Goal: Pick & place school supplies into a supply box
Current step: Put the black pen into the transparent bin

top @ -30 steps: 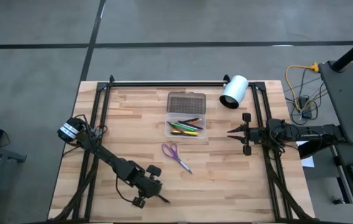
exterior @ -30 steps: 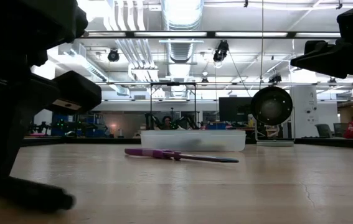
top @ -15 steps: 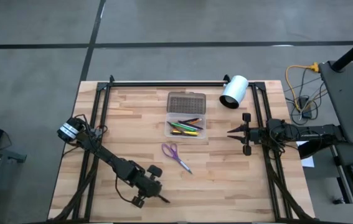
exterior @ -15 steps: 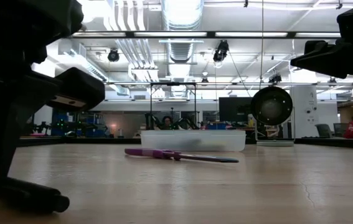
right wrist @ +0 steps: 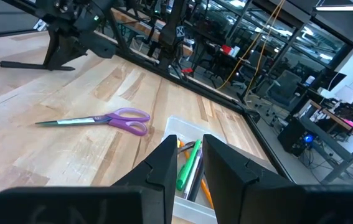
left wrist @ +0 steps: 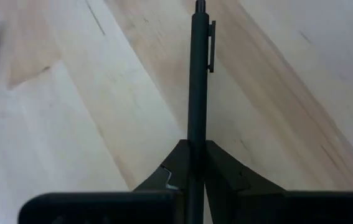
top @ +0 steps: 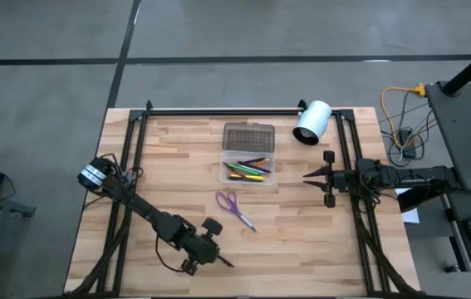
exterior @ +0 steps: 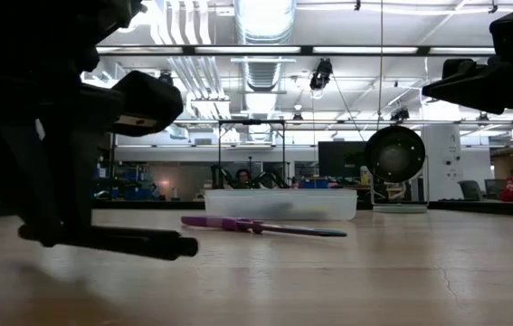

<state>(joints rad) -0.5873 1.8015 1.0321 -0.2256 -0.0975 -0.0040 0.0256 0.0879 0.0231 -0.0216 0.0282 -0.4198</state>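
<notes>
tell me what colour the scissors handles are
Purple, shown best in the right wrist view: scissors.

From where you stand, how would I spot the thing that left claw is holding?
Start at the wooden table and follow the left arm to its near edge. Its left gripper is shut on a slim black pen with a clip. The purple scissors lie loose; the other pens sit in the clear supply box.

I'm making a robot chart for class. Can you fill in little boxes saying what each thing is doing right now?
left gripper: shut on black pen, near table's front edge
right gripper: open, waiting at the right side, empty
supply box: lid open, pens and pencils inside
scissors: flat on table, in front of box
white cylinder: back right
</notes>
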